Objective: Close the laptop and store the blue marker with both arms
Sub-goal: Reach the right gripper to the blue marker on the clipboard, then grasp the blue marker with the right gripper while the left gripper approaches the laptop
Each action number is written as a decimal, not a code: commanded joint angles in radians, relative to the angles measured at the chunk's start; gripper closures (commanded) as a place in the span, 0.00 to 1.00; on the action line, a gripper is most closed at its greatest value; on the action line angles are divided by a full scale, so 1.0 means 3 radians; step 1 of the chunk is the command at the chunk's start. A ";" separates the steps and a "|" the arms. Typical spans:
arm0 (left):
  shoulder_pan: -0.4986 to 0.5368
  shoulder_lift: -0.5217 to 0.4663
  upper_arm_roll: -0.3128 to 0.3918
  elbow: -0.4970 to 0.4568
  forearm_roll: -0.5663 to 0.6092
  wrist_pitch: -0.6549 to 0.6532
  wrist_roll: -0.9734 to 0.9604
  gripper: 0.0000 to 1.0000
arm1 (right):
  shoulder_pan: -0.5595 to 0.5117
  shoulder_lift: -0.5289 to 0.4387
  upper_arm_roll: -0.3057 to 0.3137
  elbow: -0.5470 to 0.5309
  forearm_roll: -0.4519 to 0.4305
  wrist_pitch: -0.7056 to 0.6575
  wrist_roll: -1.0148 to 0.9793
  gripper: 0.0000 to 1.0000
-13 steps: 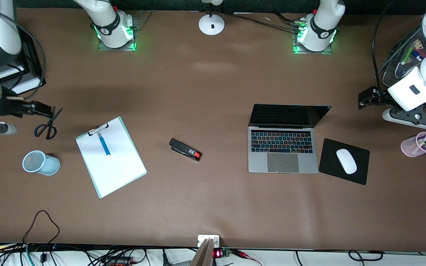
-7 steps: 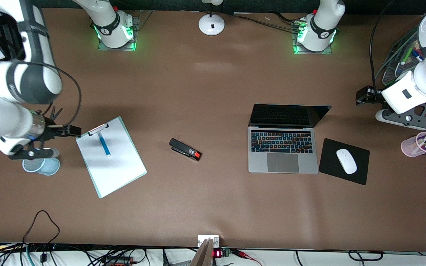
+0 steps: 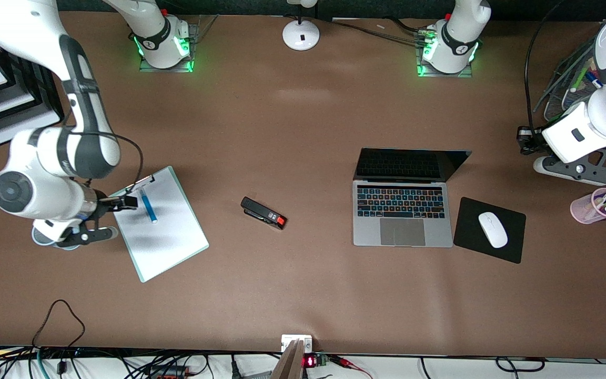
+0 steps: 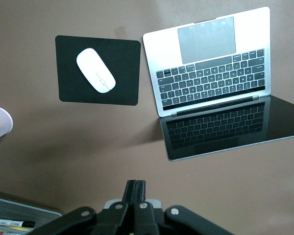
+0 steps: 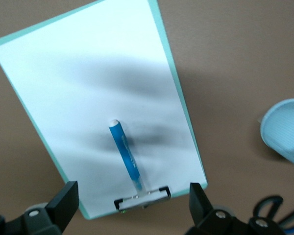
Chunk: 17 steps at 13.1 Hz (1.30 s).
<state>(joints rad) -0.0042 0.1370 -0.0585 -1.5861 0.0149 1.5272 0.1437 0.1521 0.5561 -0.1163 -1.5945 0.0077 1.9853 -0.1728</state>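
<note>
- Laptop (image 3: 402, 210) sits open on the table toward the left arm's end, its dark screen tilted back, with a black mouse pad (image 3: 511, 251) just beside it carrying a white mouse (image 3: 493, 229).
- Blue marker (image 3: 148, 205) lies on a white clipboard (image 3: 169, 242) toward the right arm's end, one end near the clip.
- Right gripper (image 5: 132, 200) hangs over the clipboard's clip edge, fingers spread wide and empty, the marker between them in the right wrist view.
- Left gripper (image 4: 135, 193) is over bare table beside the laptop's screen, fingers pressed together on nothing.
- A black stapler (image 3: 263, 212) lies between clipboard and laptop.
- A light-blue mesh cup (image 5: 284, 128) lies beside the clipboard, with scissors (image 5: 279, 208) close by; a pink cup of pens (image 3: 597, 205) stands near the mouse pad.
</note>
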 commanded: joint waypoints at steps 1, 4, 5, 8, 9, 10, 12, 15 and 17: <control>0.0014 0.0019 -0.0015 0.0041 -0.0126 -0.0156 -0.0013 1.00 | 0.0035 0.0130 0.0009 0.0008 0.0056 0.0166 -0.0094 0.00; -0.0006 -0.0205 -0.0035 -0.0341 -0.0571 -0.0157 -0.0431 1.00 | 0.0055 0.0192 0.0009 -0.0141 0.0056 0.0499 -0.0094 0.00; -0.0017 -0.0292 -0.0147 -0.0459 -0.0576 -0.0116 -0.0590 1.00 | 0.0086 0.0227 0.0009 -0.0141 0.0051 0.0495 -0.0104 0.00; 0.0004 -0.0660 -0.0530 -0.1087 -0.0576 0.0404 -0.1025 1.00 | 0.0102 0.0279 0.0009 -0.0192 0.0056 0.0510 -0.0420 0.00; 0.0004 -0.0813 -0.0658 -0.1352 -0.0576 0.0624 -0.1097 1.00 | 0.0096 0.0279 0.0009 -0.0202 0.0056 0.0510 -0.0467 0.00; 0.0004 -0.0891 -0.0725 -0.1547 -0.0576 0.0798 -0.1118 1.00 | 0.0096 0.0284 0.0009 -0.0217 0.0056 0.0515 -0.0492 0.02; 0.0009 -0.0937 -0.0807 -0.1829 -0.0576 0.1014 -0.1128 1.00 | 0.0096 0.0299 0.0009 -0.0243 0.0051 0.0586 -0.0503 0.07; -0.0012 -0.0943 -0.0894 -0.2259 -0.0586 0.1494 -0.1133 1.00 | 0.0107 0.0299 0.0009 -0.0432 0.0051 0.0934 -0.0697 0.12; -0.0001 -0.0943 -0.1062 -0.2433 -0.0587 0.1806 -0.1144 1.00 | 0.0107 0.0325 0.0009 -0.0437 0.0051 0.0960 -0.0712 0.14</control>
<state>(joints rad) -0.0145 -0.1120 -0.3282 -2.2545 -0.1414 1.9973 -0.1960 0.1840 0.6551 -0.1141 -1.7099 0.0078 2.2486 -0.3571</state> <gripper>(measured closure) 0.991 0.123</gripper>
